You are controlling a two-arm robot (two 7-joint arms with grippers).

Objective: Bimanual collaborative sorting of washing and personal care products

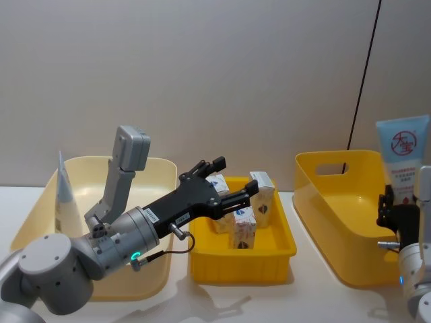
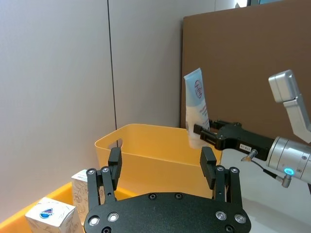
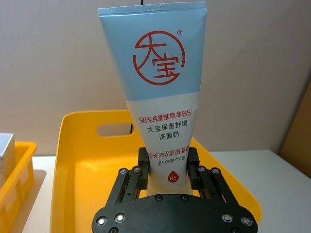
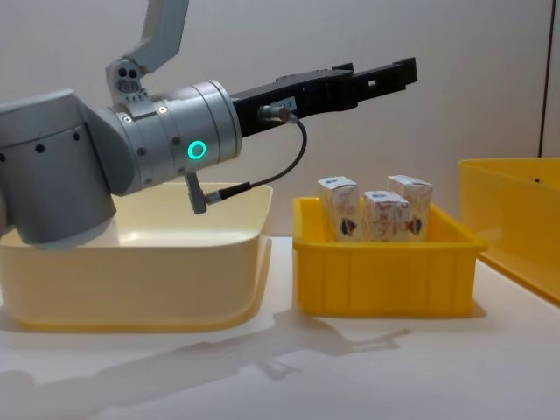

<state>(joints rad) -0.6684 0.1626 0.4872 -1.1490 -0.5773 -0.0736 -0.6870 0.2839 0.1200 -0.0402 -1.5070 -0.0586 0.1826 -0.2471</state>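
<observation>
Bottom of frame: bare white tabletop (image 1: 269, 303), open between the bins.
Centre: my left gripper (image 1: 234, 178), fingers spread and empty, above the small yellow plastic tray (image 1: 202, 266) of upright white cartons (image 1: 244, 225).
Left: cream plastic bin (image 1: 161, 175), with one pale tapered tube (image 1: 64, 195) leaning in its far-left corner.
Right edge: my right gripper (image 1: 396, 210), clenched on the narrow end of an upright pale-blue-and-white squeeze tube (image 1: 403, 151) with red print, by the deep yellow plastic bin (image 1: 323, 202).
</observation>
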